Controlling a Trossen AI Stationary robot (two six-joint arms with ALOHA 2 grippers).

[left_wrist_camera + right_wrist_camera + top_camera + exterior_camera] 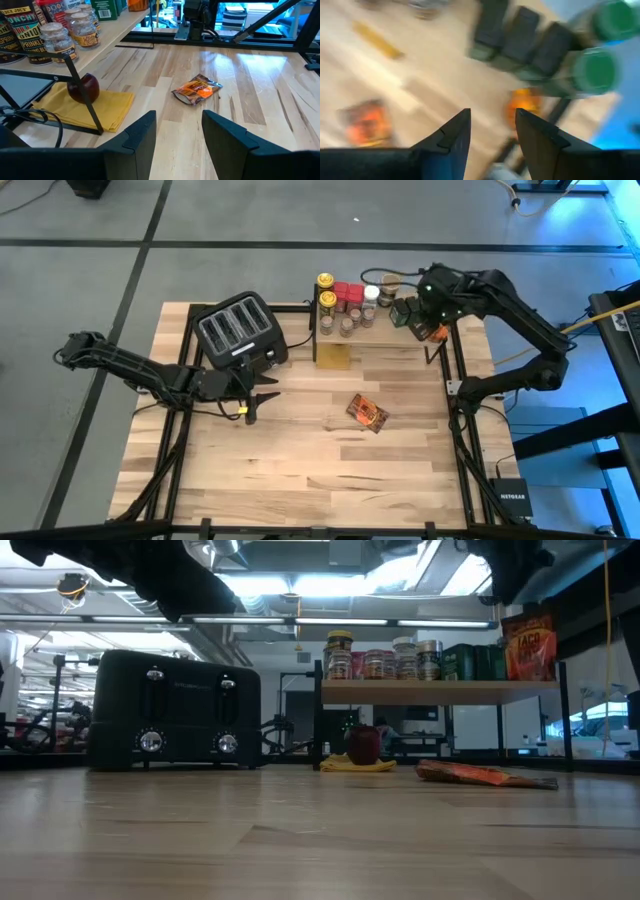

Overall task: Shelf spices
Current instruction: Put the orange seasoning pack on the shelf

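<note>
The shelf (385,330) stands at the table's far edge, its pale plank (440,692) on thin black legs. Several spice jars (345,305) and dark tins (470,662) stand on it, and an orange packet (527,645) stands upright at its right end. Another orange-brown foil packet (367,413) lies flat on the table's middle (197,90). My right gripper (490,135) hovers open above the shelf's right end (425,305), over green-lidded jars (595,70). My left gripper (177,135) (255,395) is open, well above the table in front of the toaster, and points toward the lying packet.
A black four-slot toaster (240,330) stands left of the shelf. Under the shelf a red apple (83,87) rests on a folded yellow cloth (100,105). Bare wooden tabletop (300,470) stretches across the near half. Black frame rails (460,430) run along the table's sides.
</note>
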